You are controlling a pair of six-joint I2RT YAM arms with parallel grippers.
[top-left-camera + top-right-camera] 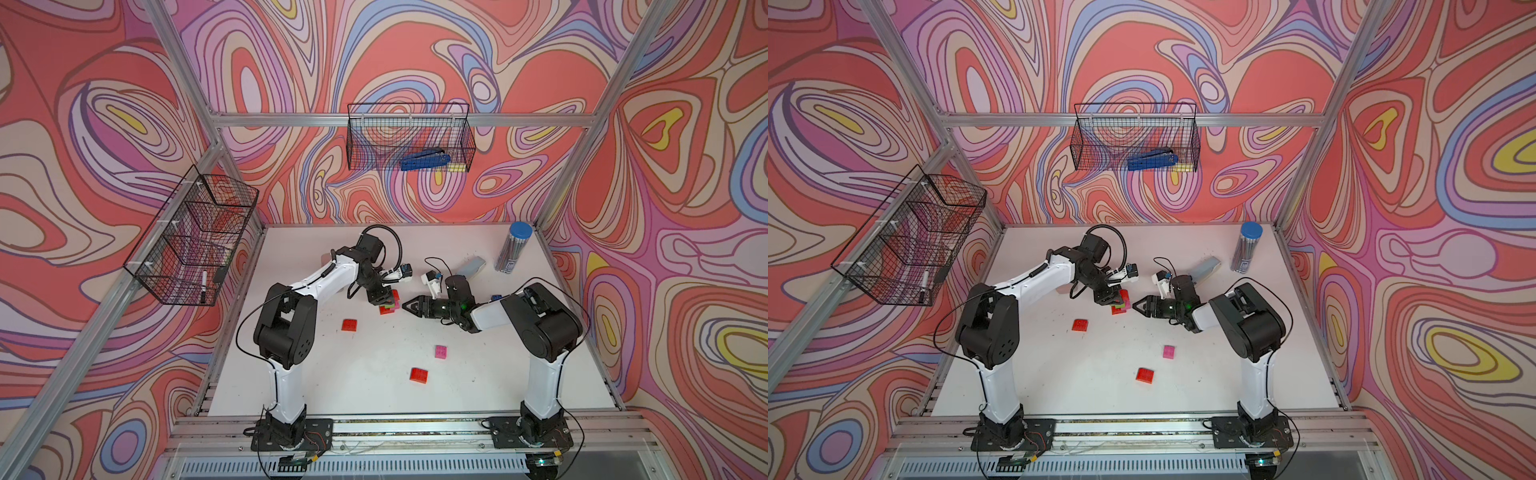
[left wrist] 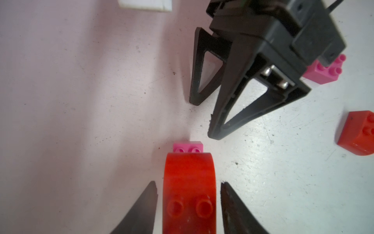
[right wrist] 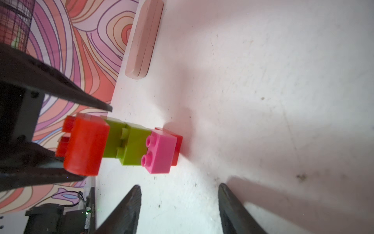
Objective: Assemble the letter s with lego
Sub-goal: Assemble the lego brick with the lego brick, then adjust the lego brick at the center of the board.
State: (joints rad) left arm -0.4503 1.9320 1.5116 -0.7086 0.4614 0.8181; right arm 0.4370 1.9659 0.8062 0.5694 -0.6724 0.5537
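Both top views look steeply down from high over the near edge of the tabletop [image 1: 374, 395] toward its far edge, and they share nearly the whole scene with a slight sideways offset. The left wrist camera hangs close above the lego stack [image 2: 189, 178], facing down onto it with the right gripper [image 2: 204, 120] just beyond. The right wrist camera looks low across the tabletop at the same stack, toward the left edge, equally near.

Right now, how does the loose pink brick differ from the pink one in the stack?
The loose pink brick lies alone on the table, with nothing on it. The stacked pink brick sits on a red brick, with a lime green brick pressed onto part of it, leaving two studs bare. Both are pink and studded.
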